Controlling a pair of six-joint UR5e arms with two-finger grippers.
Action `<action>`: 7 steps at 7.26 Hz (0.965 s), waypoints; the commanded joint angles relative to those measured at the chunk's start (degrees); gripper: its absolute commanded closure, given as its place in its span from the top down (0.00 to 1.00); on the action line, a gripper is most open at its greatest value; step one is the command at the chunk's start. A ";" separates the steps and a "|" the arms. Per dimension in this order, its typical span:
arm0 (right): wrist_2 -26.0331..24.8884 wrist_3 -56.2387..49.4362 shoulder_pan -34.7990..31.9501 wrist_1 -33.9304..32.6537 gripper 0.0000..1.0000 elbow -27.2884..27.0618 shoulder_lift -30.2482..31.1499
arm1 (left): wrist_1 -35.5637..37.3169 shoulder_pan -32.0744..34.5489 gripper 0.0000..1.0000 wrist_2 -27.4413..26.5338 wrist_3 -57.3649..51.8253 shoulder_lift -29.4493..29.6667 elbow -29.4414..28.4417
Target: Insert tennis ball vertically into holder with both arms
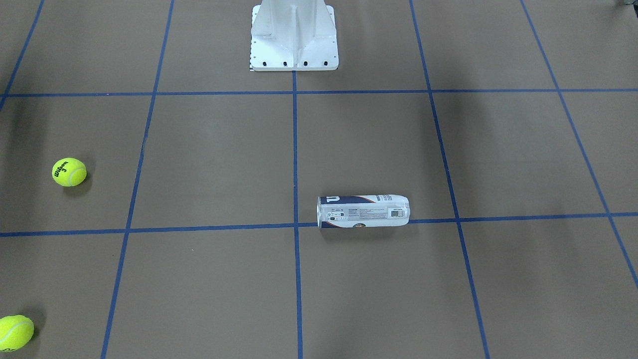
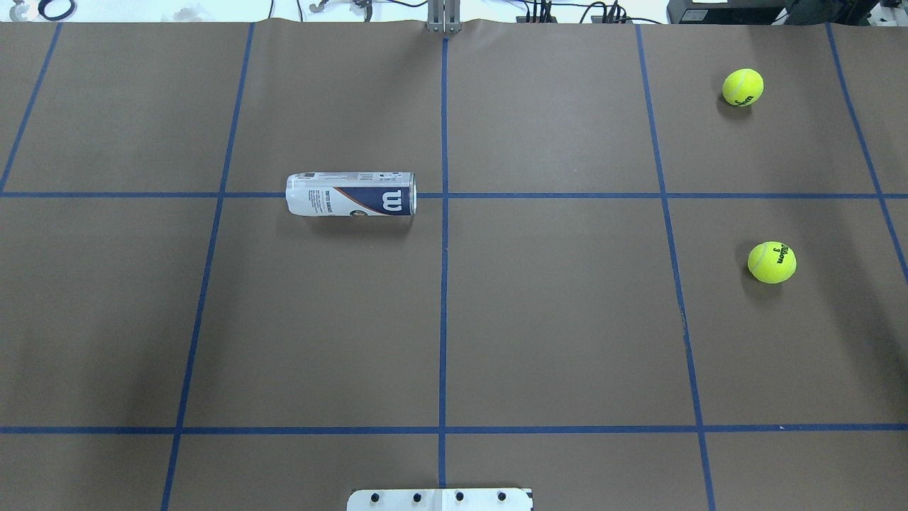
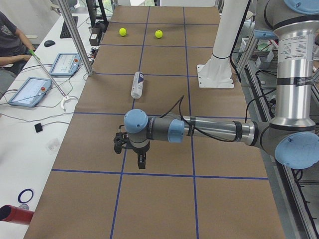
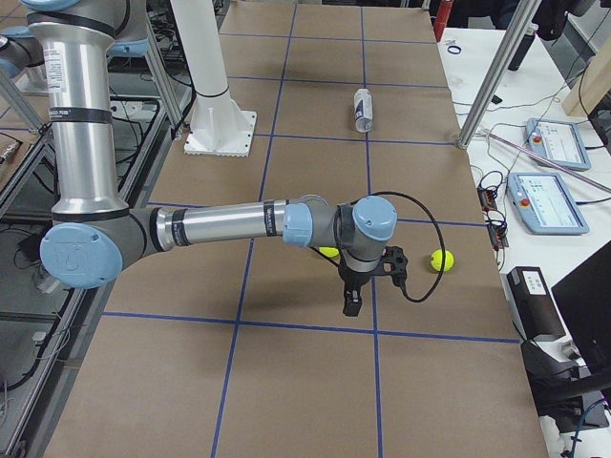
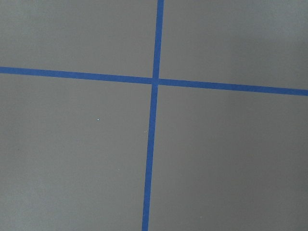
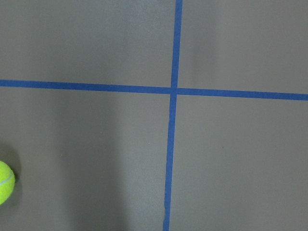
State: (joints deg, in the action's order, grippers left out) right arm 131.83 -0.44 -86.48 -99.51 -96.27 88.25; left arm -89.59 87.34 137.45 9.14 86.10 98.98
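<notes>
While the grey-and-silver left arm and right arm reach low over the brown paper-covered table, the black left gripper and black right gripper point down, fingers apart or together impossible to tell. Farther out, on the robot's left half, the clear plastic cylindrical can with a navy-and-white label lies on its side across a blue tape line. Well apart on the right half sit a nearer yellow-green tennis ball and a farther yellow-green tennis ball.
</notes>
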 commanded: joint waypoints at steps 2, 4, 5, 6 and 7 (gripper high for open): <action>-0.08 -0.18 0.00 0.10 0.99 -0.41 0.34 | -0.15 0.02 1.00 0.01 -0.09 0.03 0.07; -0.09 -0.18 -0.09 0.11 0.99 -0.41 0.35 | -0.84 0.11 1.00 0.18 -0.70 -0.23 1.03; -0.09 -0.09 0.00 0.11 0.99 -0.41 0.35 | -0.85 0.02 1.00 -0.25 -0.62 -0.23 1.47; -0.09 -0.09 -0.09 0.11 0.99 -0.41 0.35 | -0.85 -0.07 1.00 -0.25 -0.18 0.03 1.57; 0.00 0.00 0.00 0.02 0.99 -0.41 0.35 | -0.85 -0.07 1.00 -0.25 -0.09 0.03 1.74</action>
State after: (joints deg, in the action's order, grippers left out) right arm 131.77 -0.52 -86.53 -99.42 -96.67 88.59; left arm -90.41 87.32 137.25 8.86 86.06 100.49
